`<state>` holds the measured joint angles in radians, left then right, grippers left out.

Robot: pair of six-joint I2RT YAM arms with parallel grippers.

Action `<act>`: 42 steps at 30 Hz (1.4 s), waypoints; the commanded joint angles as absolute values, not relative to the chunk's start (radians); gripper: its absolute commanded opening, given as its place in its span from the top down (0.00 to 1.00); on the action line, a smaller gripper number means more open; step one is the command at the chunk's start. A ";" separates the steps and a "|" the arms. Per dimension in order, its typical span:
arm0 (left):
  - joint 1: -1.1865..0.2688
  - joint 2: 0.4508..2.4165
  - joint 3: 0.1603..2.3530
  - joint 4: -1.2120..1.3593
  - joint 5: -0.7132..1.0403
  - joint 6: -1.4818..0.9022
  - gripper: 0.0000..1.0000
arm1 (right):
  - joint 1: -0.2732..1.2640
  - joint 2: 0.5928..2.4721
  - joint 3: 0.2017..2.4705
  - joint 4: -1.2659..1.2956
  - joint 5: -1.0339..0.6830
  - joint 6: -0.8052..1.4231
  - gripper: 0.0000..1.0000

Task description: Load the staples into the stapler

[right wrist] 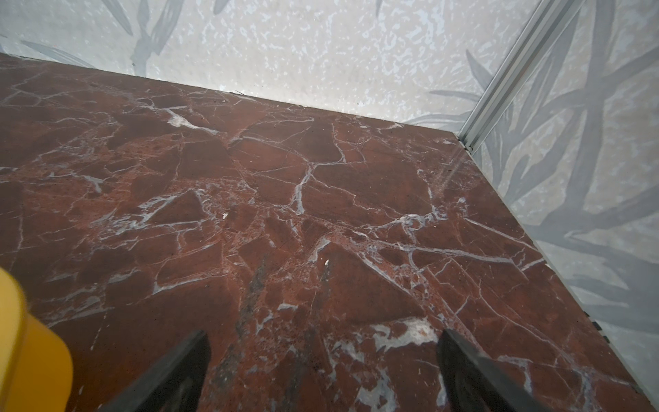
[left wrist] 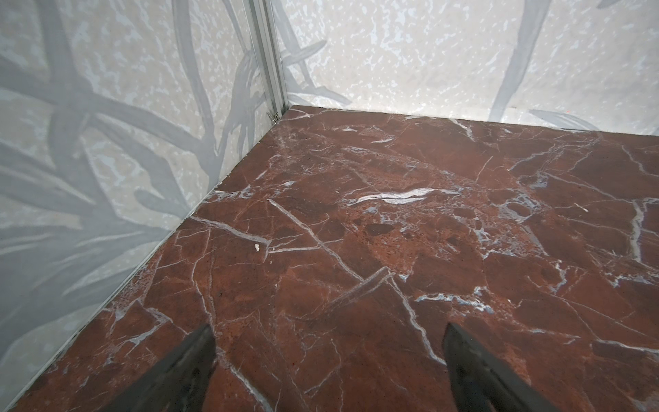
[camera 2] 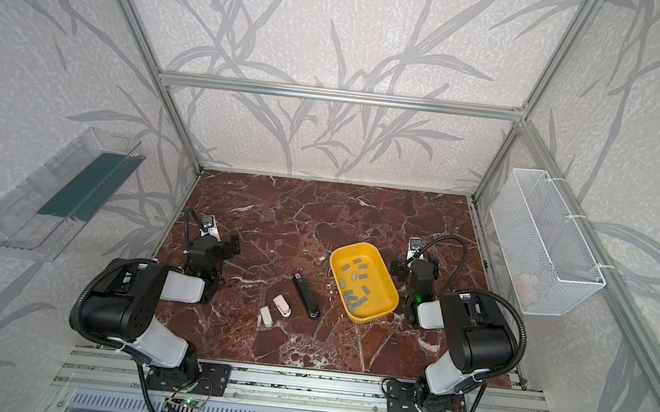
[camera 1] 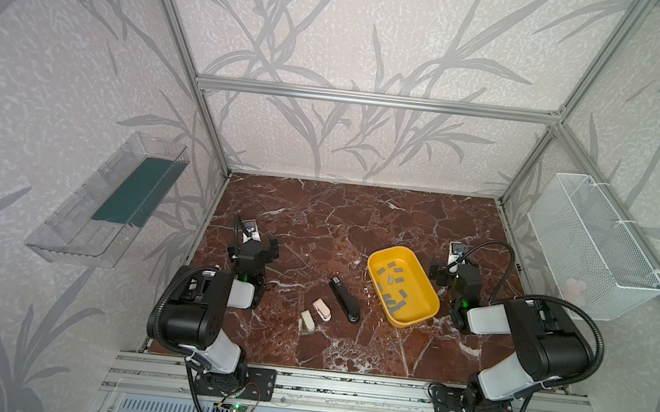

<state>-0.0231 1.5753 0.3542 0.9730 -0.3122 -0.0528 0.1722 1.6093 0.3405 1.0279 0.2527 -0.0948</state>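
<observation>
Left gripper (left wrist: 328, 327) and right gripper (right wrist: 323, 332) are both spread, holding nothing. The staples (camera 1: 390, 279) lie loose in the yellow tray (camera 1: 416, 320) — the black stapler (camera 1: 344, 300), apparently closed, lies at its 8 o'clock.

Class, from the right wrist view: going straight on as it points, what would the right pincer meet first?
Nothing stands in its line. The right pincer faces the bare marble table, then the back wall; which comes first is unclear. The yellow tray lies aside.

Staples (camera 1: 391, 279) too small to count; yellow tray (right wrist: 25, 342) blurred, edge-cropped; pale item (camera 1: 573, 288) in wire basket (camera 1: 592, 243) unidentifiable.
</observation>
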 commanded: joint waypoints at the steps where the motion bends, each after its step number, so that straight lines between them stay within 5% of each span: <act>1: -0.019 1.577 0.367 0.982 -0.310 -0.046 0.01 | 0.178 1.602 0.344 1.065 0.255 -0.098 0.01; 9: -0.021 1.565 0.359 0.997 -0.307 -0.039 0.01 | 0.178 1.540 0.321 1.064 0.256 -0.100 0.01; 16: -0.019 1.141 0.546 0.302 -0.159 -0.146 0.01 | 0.177 1.215 0.400 0.638 0.414 0.085 0.01; 20: -0.020 1.007 0.509 0.310 -0.076 -0.227 0.01 | 0.161 1.020 0.572 0.159 0.198 0.197 0.01; 24: -0.016 0.906 0.538 0.171 -0.093 -0.356 0.01 | 0.148 0.908 0.641 -0.078 0.213 0.425 0.01; 29: -0.015 0.867 0.564 0.262 0.128 -0.559 0.01 | 0.203 0.830 0.578 0.068 -0.198 0.488 0.01; 35: -0.018 1.062 0.899 0.116 0.427 -0.672 0.09 | 0.525 0.868 0.605 0.110 0.005 0.332 0.01; 42: -0.020 1.102 1.127 0.086 0.433 -0.435 0.03 | 0.541 0.788 0.534 0.107 0.097 0.220 0.01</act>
<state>-0.0185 1.1156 1.0767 0.1059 0.3923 -0.5739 0.5415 0.8581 0.5663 0.0998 0.0116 0.2985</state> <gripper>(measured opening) 0.961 0.994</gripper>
